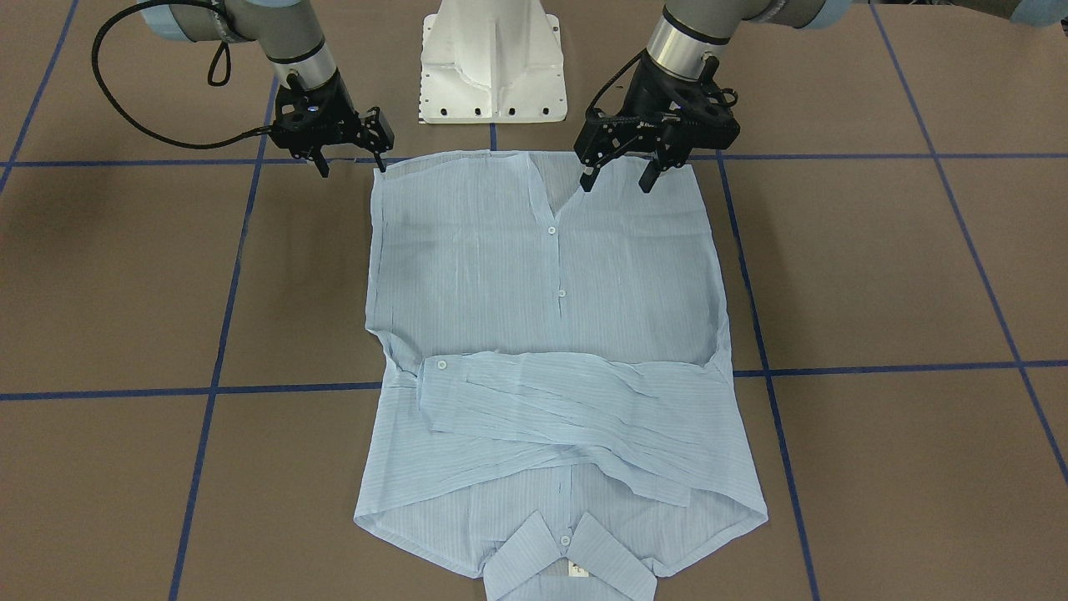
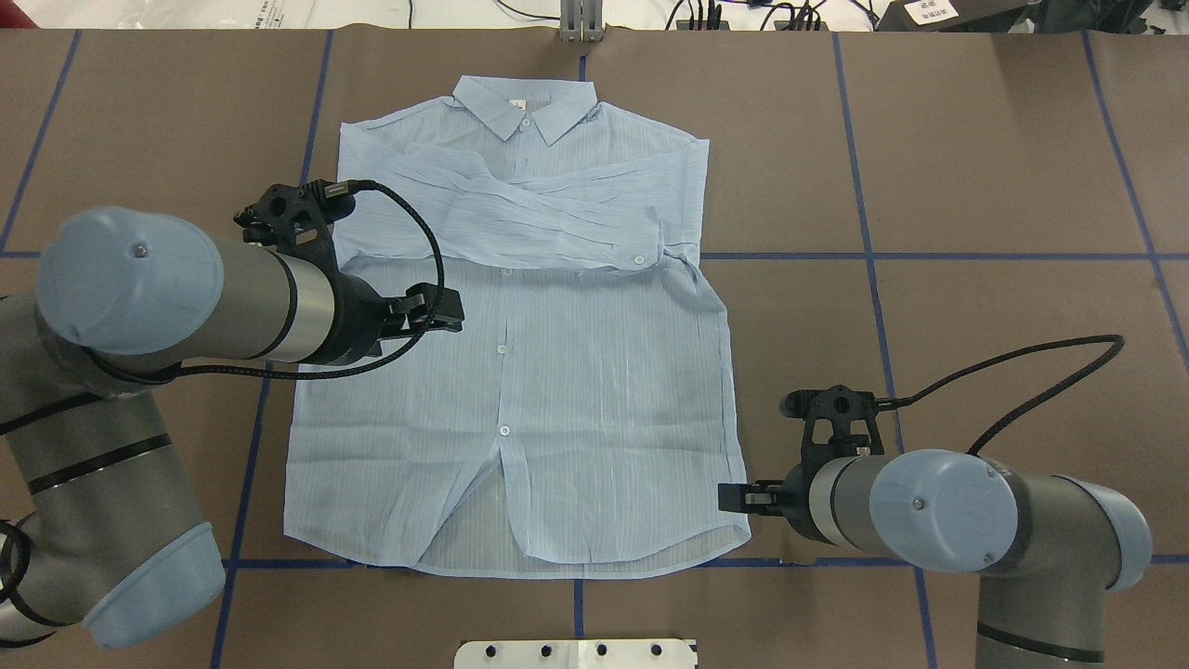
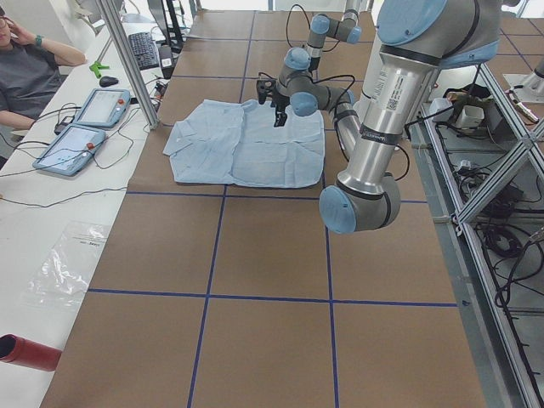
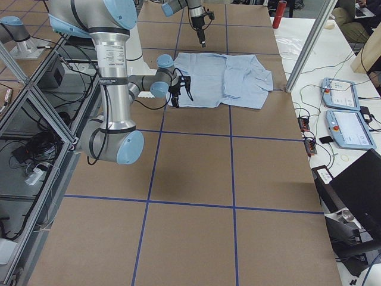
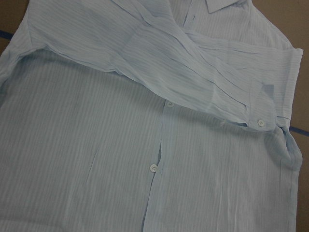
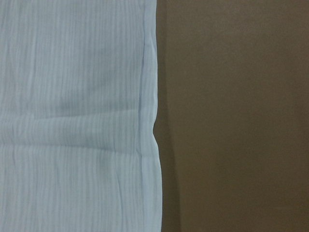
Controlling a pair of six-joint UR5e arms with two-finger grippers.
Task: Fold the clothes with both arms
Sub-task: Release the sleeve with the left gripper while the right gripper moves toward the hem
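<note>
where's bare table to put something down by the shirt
Bare table flanks the shirt on both sides toward its collar end. Crowded at the hem: left gripper above it, right gripper beside its corner.

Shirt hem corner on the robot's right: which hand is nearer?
Right. The right hand hangs low just outside the hem corner; the left hand is raised above the shirt, across on its other half.

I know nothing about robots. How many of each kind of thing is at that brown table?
Shirt: 1
Robot arms: 2, the left arm and the right arm
Hands: 2, the left hand and the right hand, both open
White base: 1
Total: 6
</note>
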